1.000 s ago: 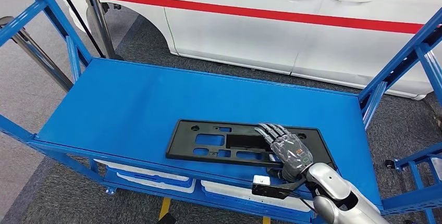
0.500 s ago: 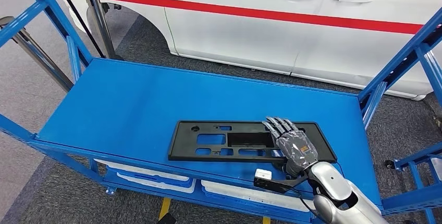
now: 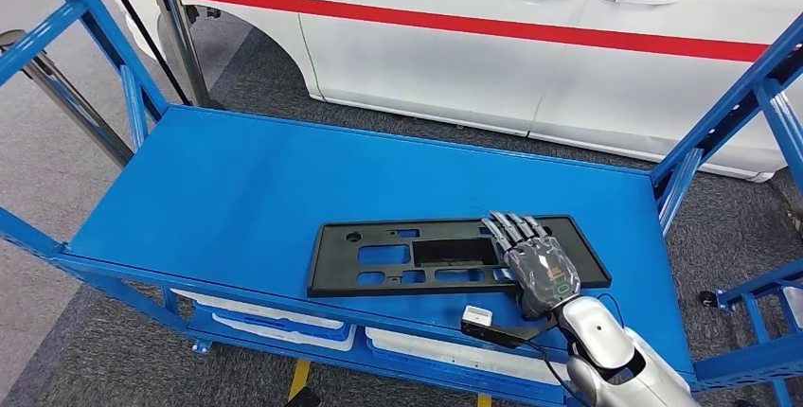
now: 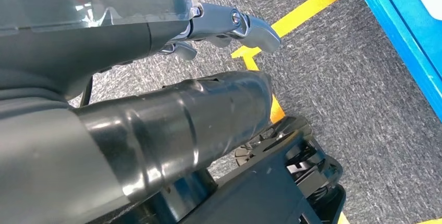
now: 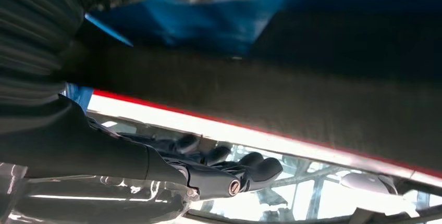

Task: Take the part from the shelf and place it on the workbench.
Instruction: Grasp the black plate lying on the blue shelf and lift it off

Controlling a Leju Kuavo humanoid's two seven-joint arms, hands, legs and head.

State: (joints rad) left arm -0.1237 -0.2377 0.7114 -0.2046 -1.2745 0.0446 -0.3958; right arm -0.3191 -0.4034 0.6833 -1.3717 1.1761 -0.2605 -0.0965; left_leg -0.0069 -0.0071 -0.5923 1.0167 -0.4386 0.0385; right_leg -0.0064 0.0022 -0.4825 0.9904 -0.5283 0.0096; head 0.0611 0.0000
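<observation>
Partly hiding the black part's [image 3: 445,256] right end, the right hand [image 3: 540,270] lies on it; its grip can't be judged.

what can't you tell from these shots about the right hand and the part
- Head view: the right hand covers the part there; the thumb's hold beneath is hidden.
- Right wrist view: the part is a dark blur.
- Left wrist view: the left hand is cut off at the edge.

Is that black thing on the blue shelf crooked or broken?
A little crooked, not visibly broken. The black part lies tilted on the blue shelf, slightly skewed to the front edge, its right end under the right hand.
</observation>
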